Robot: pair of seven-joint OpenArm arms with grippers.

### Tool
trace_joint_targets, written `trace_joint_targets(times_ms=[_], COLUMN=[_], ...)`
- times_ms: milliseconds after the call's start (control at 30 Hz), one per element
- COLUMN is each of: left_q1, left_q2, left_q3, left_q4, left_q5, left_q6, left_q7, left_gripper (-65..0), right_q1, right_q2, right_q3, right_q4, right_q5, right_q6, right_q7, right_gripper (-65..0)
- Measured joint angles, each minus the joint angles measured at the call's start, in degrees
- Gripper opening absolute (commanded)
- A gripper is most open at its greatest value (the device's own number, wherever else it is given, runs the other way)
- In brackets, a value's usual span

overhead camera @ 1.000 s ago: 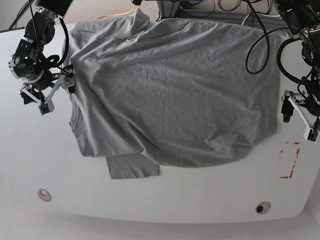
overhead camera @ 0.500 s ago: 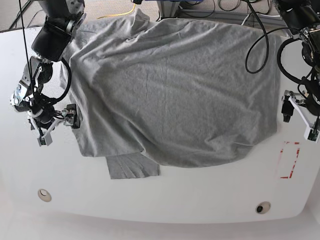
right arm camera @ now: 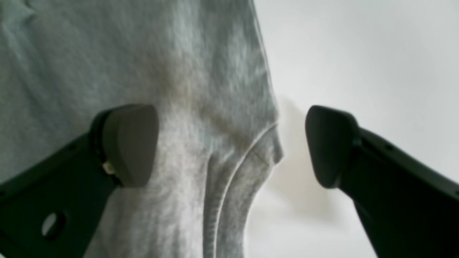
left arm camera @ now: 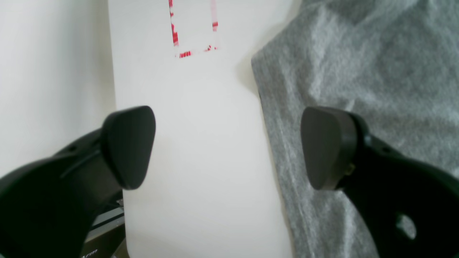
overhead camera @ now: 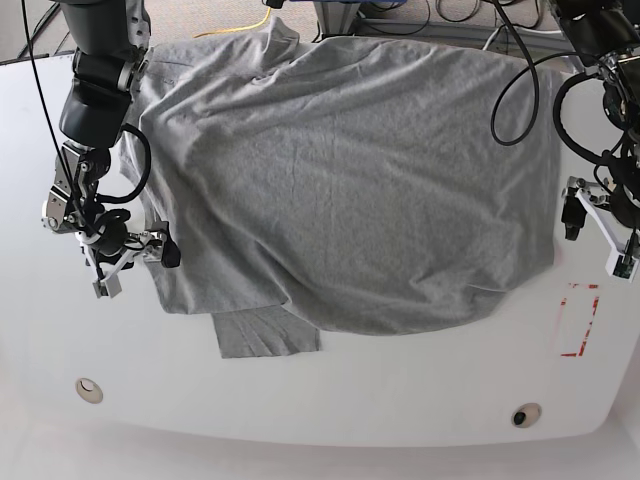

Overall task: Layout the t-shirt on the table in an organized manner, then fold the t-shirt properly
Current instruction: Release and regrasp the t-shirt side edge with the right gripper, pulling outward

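On the large white smooth table [overhead camera: 330, 400] the heather-grey short-sleeved cotton t-shirt [overhead camera: 350, 190] is lying spread but not flat: it is bunched, one part is folded over another at the near edge, and a small flap is sticking out below. The laying-out step is judged to be in hand; no fold has been made yet.

The right gripper [overhead camera: 135, 262] is held at the shirt's edge on the left of the base view, with its jaws released and wide apart. In the right wrist view a hemmed corner of the cloth [right arm camera: 247, 161] is seen between the two black pads [right arm camera: 129, 143], but it is not touched by them. The left gripper [overhead camera: 597, 232] is held near the opposite edge, beside the red tape rectangle [overhead camera: 580, 320], also released and empty; one pad [left arm camera: 326, 147] is over the cloth and the other over bare table.

For the next move, it is judged that only the right gripper must be lowered onto its edge and closed on one layer only, then the shirt pulled so that it is flattened. Care is needed, since two layers could be caught together.
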Motion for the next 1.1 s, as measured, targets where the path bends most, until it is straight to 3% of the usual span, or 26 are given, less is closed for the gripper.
trace_joint_targets(times_ms=[233,300,400,600,700,900,1100], left_q1=[-0.02,-0.04,-0.04,-0.04,-0.02,0.15,1.29], left_q2=[-0.02,-0.04,-0.02,-0.04,-0.02,-0.04,-0.02], left_q3=[0.00,0.00,0.00,0.00,0.00,0.00,0.00], left_q4=[0.00,0.00,0.00,0.00,0.00,0.00,0.00], left_q5=[0.04,0.02,-0.02,0.00,0.02,0.00,0.00], left_q6=[0.00,0.00,0.00,0.00,0.00,0.02,0.00], left_q7=[-0.02,-0.02,-0.04,-0.02,-0.02,-0.04,0.11], left_gripper=[-3.1,-3.1,-3.1,-3.1,-3.1,-3.1,-3.1], right_q1=[0.11,0.17,0.11,0.02,0.04,0.37,0.55], right_q2=[-0.13,-0.17,-0.15,-0.28,-0.39,0.33,3.19], right_q3=[-1.60,-1.60,-1.57,-1.60,-1.77,-1.81,-1.90], right_q4=[-2.89,-3.15,-3.15,-3.23,-3.39,-3.48,-3.48], right_q5=[0.15,0.33,0.39,0.15,-0.04,-0.22,-0.24], right_q6=[0.04,0.07,0.04,0.02,0.04,0.07,0.04], right_q7=[4.17,4.31,4.33,3.78,3.67,3.82,3.96], right_gripper=[-2.7,-5.5,-16.2,-49.6,-62.0,-62.3,-62.3])
